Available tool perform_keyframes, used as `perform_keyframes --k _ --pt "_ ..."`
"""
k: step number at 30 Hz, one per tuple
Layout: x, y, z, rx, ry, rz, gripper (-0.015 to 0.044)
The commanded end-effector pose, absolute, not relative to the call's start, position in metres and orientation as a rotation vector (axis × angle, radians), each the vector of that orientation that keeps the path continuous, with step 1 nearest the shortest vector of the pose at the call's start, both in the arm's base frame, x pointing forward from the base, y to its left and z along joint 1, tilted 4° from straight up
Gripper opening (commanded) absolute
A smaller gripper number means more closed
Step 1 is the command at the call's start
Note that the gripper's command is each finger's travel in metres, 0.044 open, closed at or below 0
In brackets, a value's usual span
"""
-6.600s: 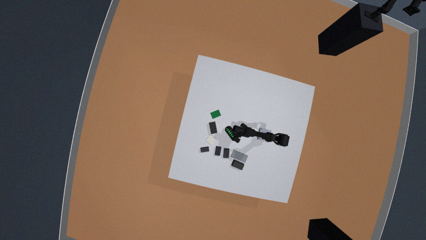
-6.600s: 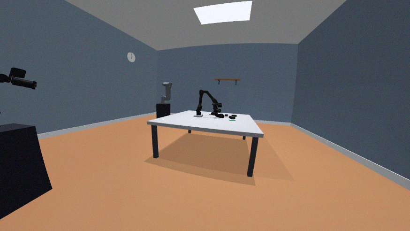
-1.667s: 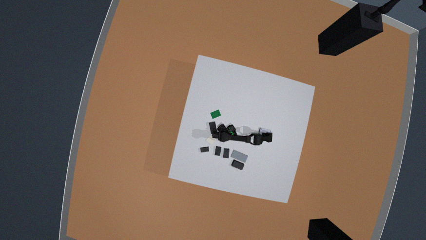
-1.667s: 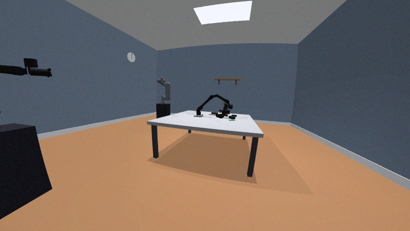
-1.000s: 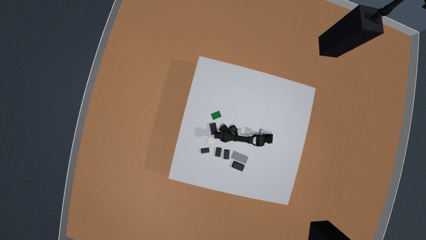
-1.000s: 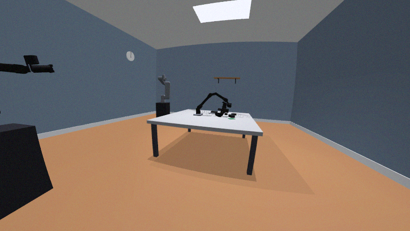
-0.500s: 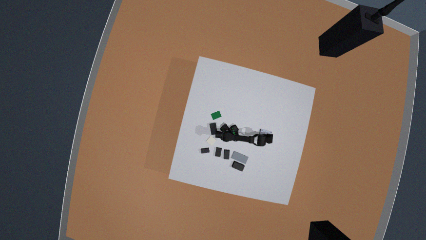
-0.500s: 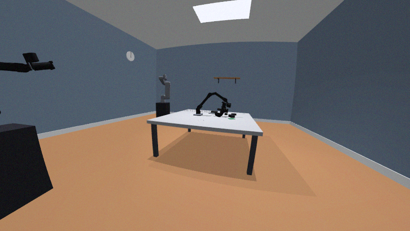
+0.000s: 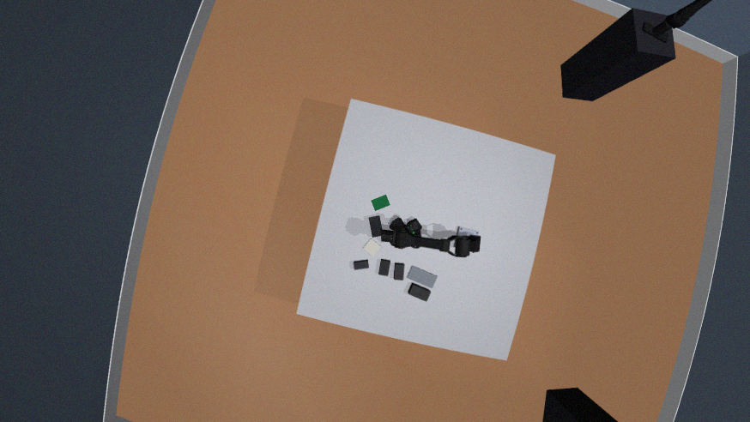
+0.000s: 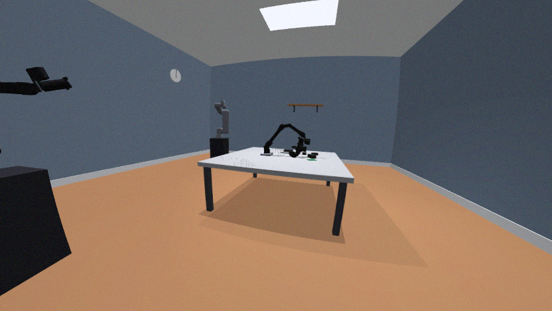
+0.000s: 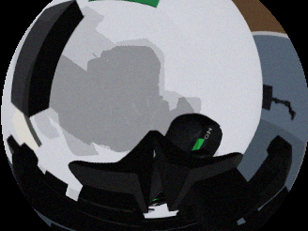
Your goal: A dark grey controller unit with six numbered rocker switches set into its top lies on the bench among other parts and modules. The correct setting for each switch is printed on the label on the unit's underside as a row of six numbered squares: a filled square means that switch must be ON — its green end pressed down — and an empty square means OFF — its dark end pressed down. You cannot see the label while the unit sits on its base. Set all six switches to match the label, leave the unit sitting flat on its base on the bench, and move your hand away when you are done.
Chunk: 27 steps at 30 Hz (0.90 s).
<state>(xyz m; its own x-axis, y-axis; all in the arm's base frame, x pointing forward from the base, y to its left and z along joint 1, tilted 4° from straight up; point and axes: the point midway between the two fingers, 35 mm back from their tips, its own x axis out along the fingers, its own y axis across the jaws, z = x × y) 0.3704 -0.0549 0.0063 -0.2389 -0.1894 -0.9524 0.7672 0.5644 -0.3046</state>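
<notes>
The dark controller unit (image 9: pixel 414 226) (image 10: pixel 293 154) lies on the bench beside the arm's hand, with small green marks showing in the top view. In the wrist view, a rounded dark end of the unit (image 11: pixel 188 129) shows behind and right of the fingertips, with the word ON and one green switch end. A bit of green also shows low between the finger bodies. My gripper (image 11: pixel 153 133) is shut with nothing between its fingertips, right at the unit. Whether it touches the unit I cannot tell. Most of the switches and the underside label are hidden.
A dark block (image 9: pixel 375 226) (image 11: pixel 35 61) and a cream tile (image 9: pixel 371 246) (image 11: pixel 23 129) lie near the hand. A green board (image 9: pixel 380 201) (image 10: pixel 311 160) lies beyond. Several dark modules and a grey plate (image 9: pixel 421 276) lie on the arm's other side.
</notes>
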Motion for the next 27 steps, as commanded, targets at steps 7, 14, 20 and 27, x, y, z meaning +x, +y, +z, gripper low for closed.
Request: perform_keyframes --k 7,14,20,27 --pt "0.367 -0.056 0.007 0.504 1.567 -0.969 0.0000" --pt "0.403 -0.040 0.030 0.495 1.572 -0.960 0.0000" --pt "0.426 -0.022 0.050 0.486 1.578 -0.952 0.0000" --pt "0.424 -0.019 0.058 0.519 1.555 -0.954 0.0000"
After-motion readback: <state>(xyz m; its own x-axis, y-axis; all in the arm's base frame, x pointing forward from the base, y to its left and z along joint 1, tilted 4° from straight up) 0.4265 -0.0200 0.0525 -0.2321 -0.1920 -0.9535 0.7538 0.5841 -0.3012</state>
